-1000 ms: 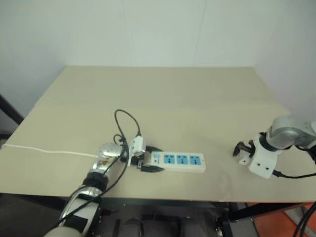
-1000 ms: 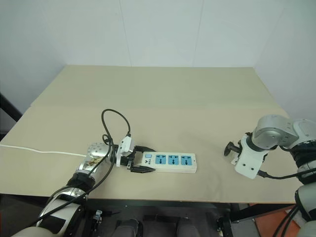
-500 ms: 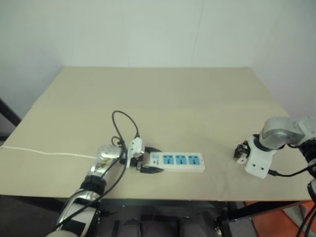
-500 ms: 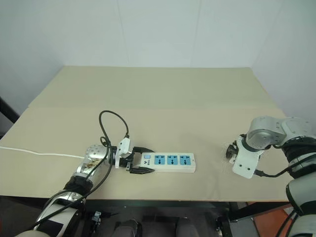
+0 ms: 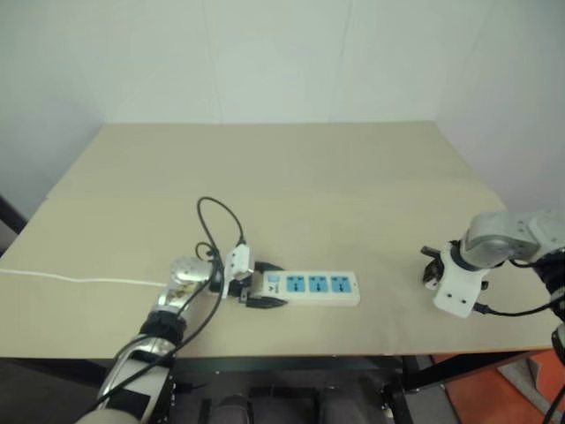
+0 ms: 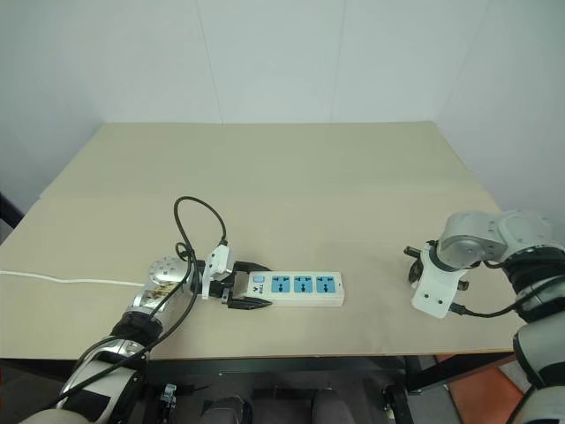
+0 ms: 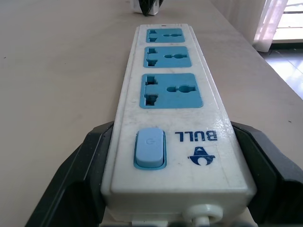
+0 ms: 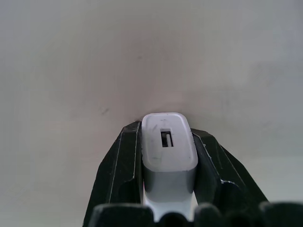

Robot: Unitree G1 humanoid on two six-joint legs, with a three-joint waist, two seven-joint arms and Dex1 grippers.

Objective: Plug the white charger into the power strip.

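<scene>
The power strip [image 5: 313, 287], a flat white bar with three blue sockets, lies near the table's front edge. My left gripper [image 5: 269, 285] points right and its black fingers [image 7: 92, 156] press both sides of the strip's switch end [image 7: 150, 149]. At the right of the table my right gripper [image 6: 415, 265] points steeply down at the tabletop. In the right wrist view the white charger [image 8: 168, 146] sits upright between its two black fingers [image 8: 120, 161], port face showing, with the gripper [image 8: 165, 131] shut on it.
The strip's thin white cord [image 5: 79, 280] runs off over the table's left edge. A black cable [image 5: 221, 221] loops above my left wrist. The beige table [image 5: 291, 177] stretches back to a white wall. Open tabletop separates the strip's far end from my right gripper.
My right gripper's fingers have shut on the white charger, staying in nearly the same spot. The left gripper and the strip have kept still; the head camera shifted slightly.
</scene>
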